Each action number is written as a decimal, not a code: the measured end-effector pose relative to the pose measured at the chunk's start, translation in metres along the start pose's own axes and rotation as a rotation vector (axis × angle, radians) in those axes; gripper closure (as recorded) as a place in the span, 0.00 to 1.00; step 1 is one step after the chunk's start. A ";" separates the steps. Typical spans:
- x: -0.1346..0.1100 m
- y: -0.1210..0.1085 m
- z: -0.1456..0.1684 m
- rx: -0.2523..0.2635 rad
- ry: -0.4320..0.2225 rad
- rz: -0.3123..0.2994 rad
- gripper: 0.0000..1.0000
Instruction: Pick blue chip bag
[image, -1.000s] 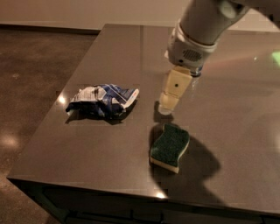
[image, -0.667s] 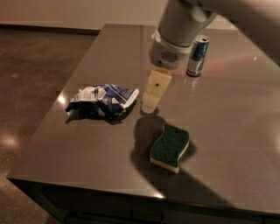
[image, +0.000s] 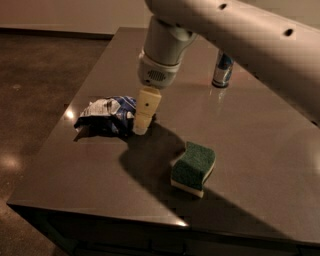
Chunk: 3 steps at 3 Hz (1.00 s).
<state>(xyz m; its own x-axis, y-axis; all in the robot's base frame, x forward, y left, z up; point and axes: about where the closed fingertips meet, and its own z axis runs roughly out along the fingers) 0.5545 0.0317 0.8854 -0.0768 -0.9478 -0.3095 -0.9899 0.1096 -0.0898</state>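
Above tbl (image: 260, 150), by crumpled shiny blue chip bag (image: 106, 116), hangs blocky gripper (image: 141, 127)

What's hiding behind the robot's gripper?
The cream gripper hangs just in front of the crumpled, shiny dark blue chip bag on the grey table. It covers the bag's right end, so that part is hidden.

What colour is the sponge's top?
Dark green sponge, camera view; end effector is beside the blue chip bag.

The pincer (image: 141, 128) covers one end of the blue chip bag (image: 106, 116).
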 end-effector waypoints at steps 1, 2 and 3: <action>-0.016 0.000 0.016 -0.021 -0.002 -0.015 0.00; -0.029 0.002 0.033 -0.050 0.013 -0.032 0.00; -0.033 0.004 0.043 -0.087 0.020 -0.044 0.23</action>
<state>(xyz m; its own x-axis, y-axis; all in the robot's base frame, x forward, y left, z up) 0.5578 0.0760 0.8543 -0.0348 -0.9570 -0.2880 -0.9989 0.0423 -0.0199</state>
